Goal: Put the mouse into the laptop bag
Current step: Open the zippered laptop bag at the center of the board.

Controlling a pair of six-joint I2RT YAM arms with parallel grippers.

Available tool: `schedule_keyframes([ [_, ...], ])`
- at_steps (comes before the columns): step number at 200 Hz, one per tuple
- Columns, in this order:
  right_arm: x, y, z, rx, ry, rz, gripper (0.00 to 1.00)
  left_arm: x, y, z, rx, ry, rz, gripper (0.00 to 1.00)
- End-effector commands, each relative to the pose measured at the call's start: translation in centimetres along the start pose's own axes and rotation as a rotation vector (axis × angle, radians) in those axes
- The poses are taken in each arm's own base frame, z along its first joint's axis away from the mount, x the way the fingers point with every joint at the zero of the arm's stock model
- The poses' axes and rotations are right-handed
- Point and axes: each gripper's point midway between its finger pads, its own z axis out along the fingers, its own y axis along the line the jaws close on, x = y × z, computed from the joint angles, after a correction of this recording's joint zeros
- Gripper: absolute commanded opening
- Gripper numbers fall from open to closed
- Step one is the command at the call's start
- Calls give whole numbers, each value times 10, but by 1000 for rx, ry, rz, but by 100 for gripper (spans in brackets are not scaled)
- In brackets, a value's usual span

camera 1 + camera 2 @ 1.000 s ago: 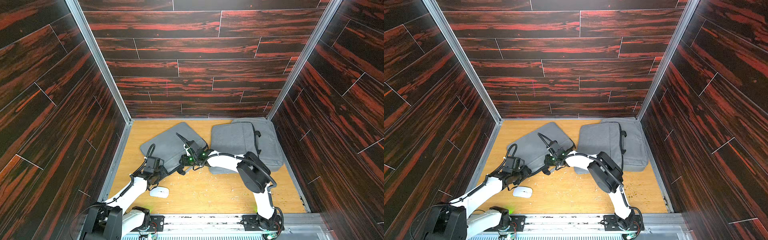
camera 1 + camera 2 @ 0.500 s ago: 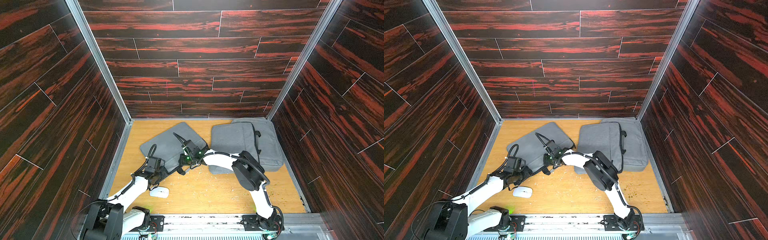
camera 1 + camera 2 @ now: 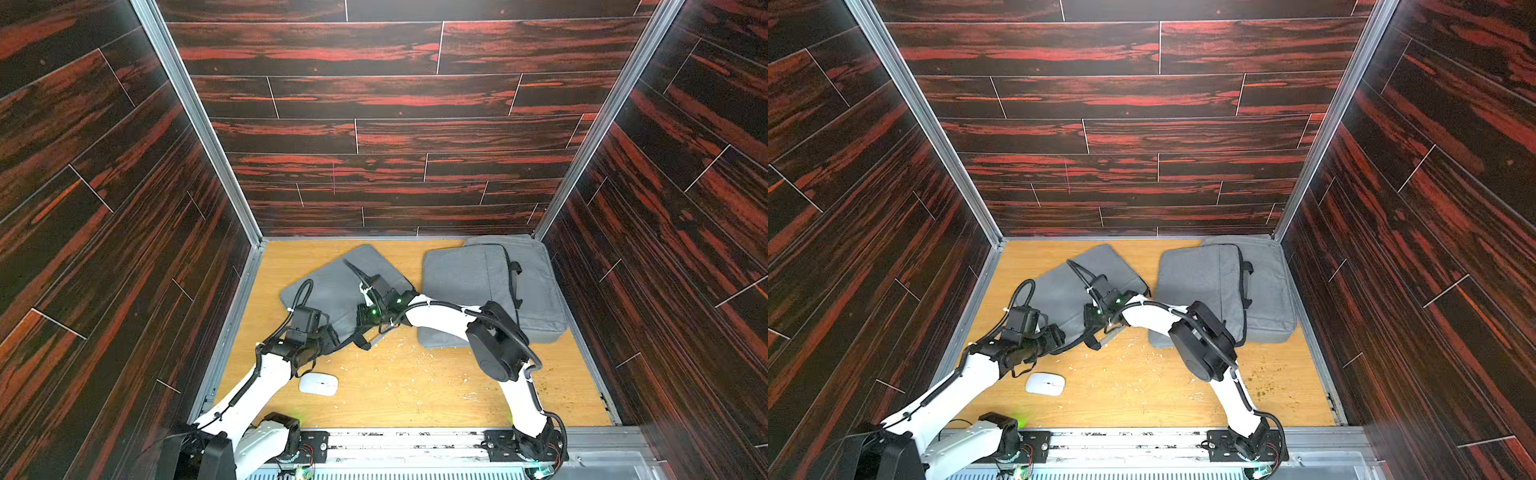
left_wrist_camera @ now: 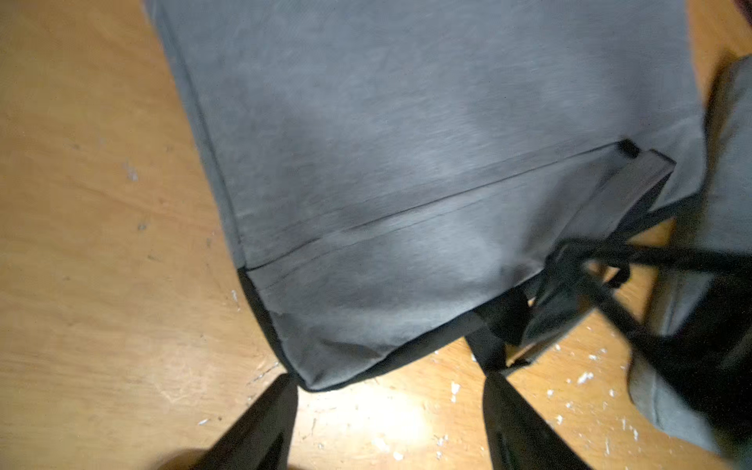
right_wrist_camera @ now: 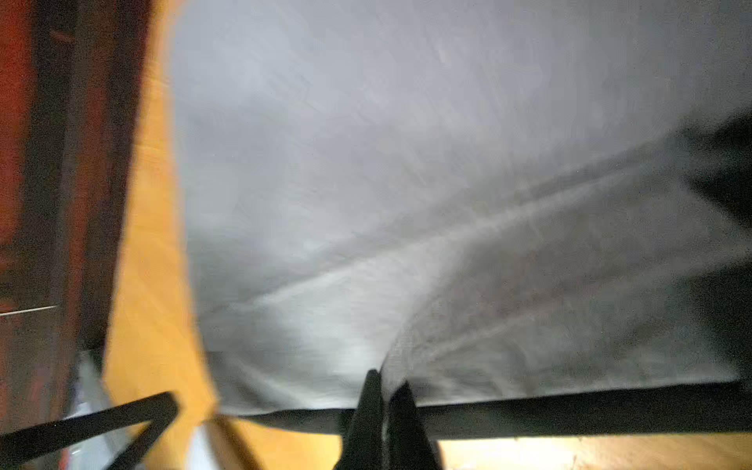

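The mouse [image 3: 318, 383] lies flat on the worktop [image 3: 419, 399] near the front edge, just beside my left arm and apart from every bag; it also shows in a top view [image 3: 1045, 383], white, low and smooth. I judge it light and rigid but slick, with a rounded back that would squirt out of a pinch from above, so I would take it across its two long sides, low down, with only gentle pressure. Behind it the laptop bag [image 3: 332, 286] lies at an angle, soft grey cloth that folds and sags wherever it is pulled. My right tool [image 5: 384, 384] has its fingers pressed together at the bag's near edge, and the creases running into the fingertips suggest it is clamped on a fold of that cloth, lifting the mouth; I cannot see how wide the opening stands. My left tool [image 4: 390, 378] has its fingers wide apart with nothing between them, hovering at the bag's near corner, and it is the free one to fetch the mouse. Further to the right, well apart from the mouse, two more grey bags [image 3: 469, 274] lie stacked against the wall.
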Motion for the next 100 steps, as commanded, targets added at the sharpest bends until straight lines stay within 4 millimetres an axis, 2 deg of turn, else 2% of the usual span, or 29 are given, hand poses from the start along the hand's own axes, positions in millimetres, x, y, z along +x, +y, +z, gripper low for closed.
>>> schedule_keyframes([
  [1, -50, 48, -62, -120, -128, -58, 0, 1, 3, -8, -44, 5, 82, 78],
  [57, -80, 69, -96, -238, -173, -42, 0, -12, -4, -11, -118, -24, 231, 80],
  [100, -90, 77, -110, -300, -180, -32, 0, -25, -8, -10, -204, -79, 302, 80],
])
